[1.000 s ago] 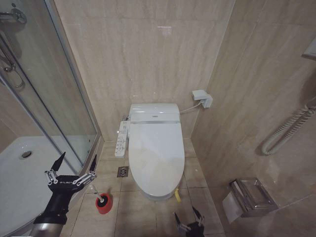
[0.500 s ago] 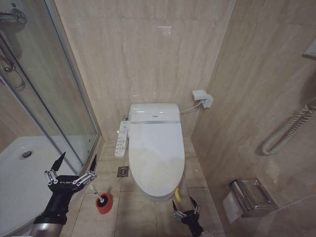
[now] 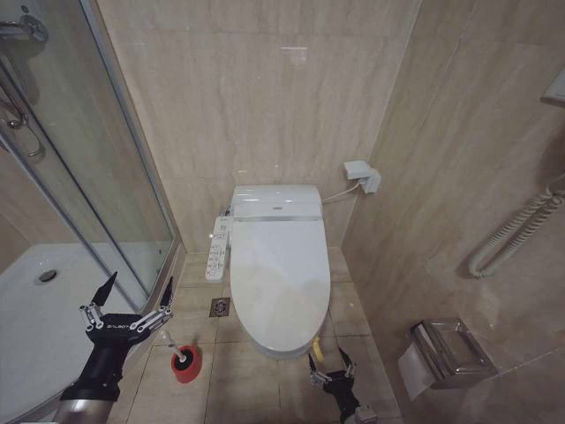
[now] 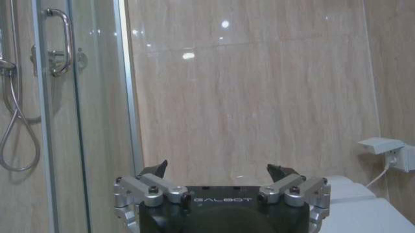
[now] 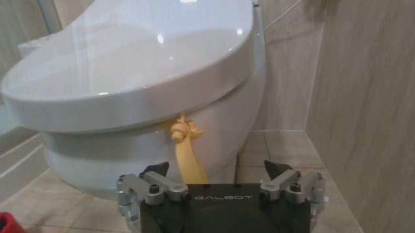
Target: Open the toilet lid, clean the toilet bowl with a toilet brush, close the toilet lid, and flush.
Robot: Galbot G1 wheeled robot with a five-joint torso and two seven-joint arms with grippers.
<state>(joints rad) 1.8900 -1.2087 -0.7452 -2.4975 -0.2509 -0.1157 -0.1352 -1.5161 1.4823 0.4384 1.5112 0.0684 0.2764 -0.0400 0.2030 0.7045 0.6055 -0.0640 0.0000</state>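
Note:
The toilet lid (image 3: 278, 265) lies shut over the toilet bowl (image 5: 123, 155), whose inside is hidden. A yellow cord loop (image 3: 316, 347) hangs from the lid's front edge. My right gripper (image 3: 326, 361) is open, low at the toilet's front. In the right wrist view the cord (image 5: 184, 145) hangs just ahead of the right gripper (image 5: 215, 167), toward one finger, and nothing is held. The toilet brush (image 3: 182, 355) stands in a red holder cup (image 3: 185, 367) on the floor left of the bowl. My left gripper (image 3: 139, 284) hovers open above and left of the brush.
A glass shower door (image 3: 106, 159) and a white shower tray (image 3: 35, 300) stand close on the left. The tiled side wall (image 3: 459, 221) is close on the right, with a paper holder (image 3: 446, 353) and a hose (image 3: 516, 234). A button panel (image 3: 216, 250) sticks out beside the seat.
My right gripper has moved forward toward the yellow cord at the lid's front. The left arm and the lid have not moved.

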